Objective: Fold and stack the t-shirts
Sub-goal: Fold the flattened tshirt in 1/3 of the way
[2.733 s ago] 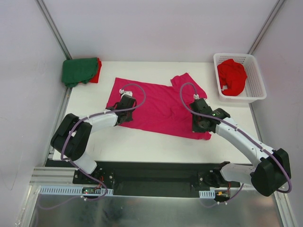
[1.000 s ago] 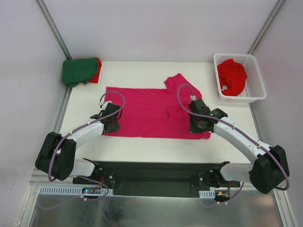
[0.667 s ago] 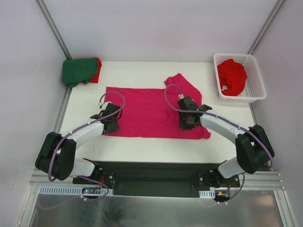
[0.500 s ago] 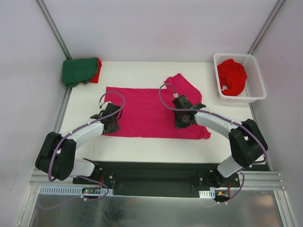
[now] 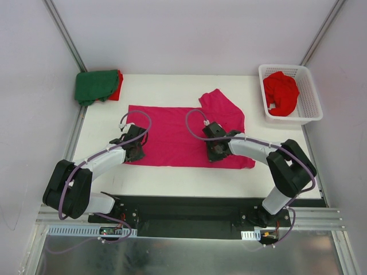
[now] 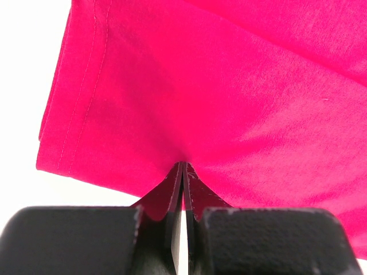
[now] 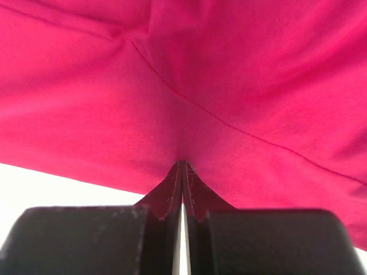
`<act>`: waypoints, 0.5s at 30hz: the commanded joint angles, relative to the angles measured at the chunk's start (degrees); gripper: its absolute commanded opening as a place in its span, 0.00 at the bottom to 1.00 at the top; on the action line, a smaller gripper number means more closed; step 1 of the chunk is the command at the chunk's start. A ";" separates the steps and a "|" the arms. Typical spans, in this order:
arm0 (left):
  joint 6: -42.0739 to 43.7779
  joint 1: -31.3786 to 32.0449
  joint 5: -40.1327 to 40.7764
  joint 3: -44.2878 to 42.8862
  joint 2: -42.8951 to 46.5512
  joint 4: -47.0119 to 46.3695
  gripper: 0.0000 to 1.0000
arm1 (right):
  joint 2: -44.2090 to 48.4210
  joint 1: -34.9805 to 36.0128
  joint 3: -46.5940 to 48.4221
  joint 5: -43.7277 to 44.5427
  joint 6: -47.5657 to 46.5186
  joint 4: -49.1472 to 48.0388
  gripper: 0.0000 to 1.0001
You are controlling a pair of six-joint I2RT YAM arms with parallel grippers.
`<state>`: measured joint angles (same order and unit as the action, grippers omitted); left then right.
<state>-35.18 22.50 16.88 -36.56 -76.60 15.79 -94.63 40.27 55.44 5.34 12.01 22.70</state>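
At the far left corner of the table [image 5: 172, 83], a folded dark green t-shirt [image 5: 94, 86] lies on a red t-shirt [image 5: 118, 86] that shows only as a sliver: that's the stack.

Nearer the arms, the left gripper [image 5: 134, 151] is down on the near left corner of the magenta t-shirt [image 5: 172, 132]. The left wrist view shows the jaws pressed flat together with cloth puckering into the tips, so it's a narrow pinch, with the stitched edge just to its left. That hand looks like the anchor, and it should hold low without tugging.

The shirt itself lies spread flat across the middle. Its near edge runs fairly straight, and one sleeve juts toward the far side on the right.

The right gripper [image 5: 213, 151] sits near the middle of that near edge. Its jaws are shut just as narrow, with creases fanning from the tips across a seam. The step in hand looks like smoothing the shirt flat. The right hand should slide its shut fingers over the cloth, keep the near edge in line with the left hand's corner, and avoid dragging the whole shirt. That jutting sleeve will want tucking in.

Far right, the white basket [image 5: 312, 112] holds another red shirt [image 5: 281, 93], crumpled and waiting.
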 commanded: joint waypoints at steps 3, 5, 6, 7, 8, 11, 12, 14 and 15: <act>-0.07 -0.09 1.40 -0.27 0.66 1.61 0.00 | -0.47 1.74 -3.31 1.51 1.96 -1.52 0.01; -0.15 -0.09 1.48 -0.27 0.92 1.52 0.00 | -0.12 2.26 -4.11 1.60 2.31 -1.52 0.01; -0.15 -0.09 1.57 -0.27 0.92 1.70 0.00 | 0.14 2.44 -4.90 1.77 2.49 -1.52 0.01; 0.02 -0.09 1.57 -0.36 1.10 1.79 0.00 | 0.41 2.70 -5.34 1.78 2.58 -1.52 0.01; 0.02 0.00 1.66 -0.36 1.10 1.87 0.00 | 0.58 2.88 -5.78 1.86 2.67 -1.52 0.01; 0.37 -0.09 1.75 -0.36 1.45 2.23 0.00 | 1.64 3.41 -7.18 2.30 3.02 -1.08 0.01; 0.37 -0.09 1.84 -0.36 1.63 2.40 0.00 | 1.90 3.41 -7.54 2.74 3.28 -0.82 0.01; 0.55 -0.09 1.92 -0.45 2.42 2.84 0.00 | 2.78 3.85 -8.42 3.09 3.46 -0.29 0.01; 0.90 0.00 2.01 -0.45 2.68 2.93 0.00 | 3.13 3.94 -8.68 3.44 3.55 -0.20 0.01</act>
<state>-35.14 22.50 17.10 -36.56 -76.47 16.86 -91.85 43.00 50.17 8.45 14.02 17.80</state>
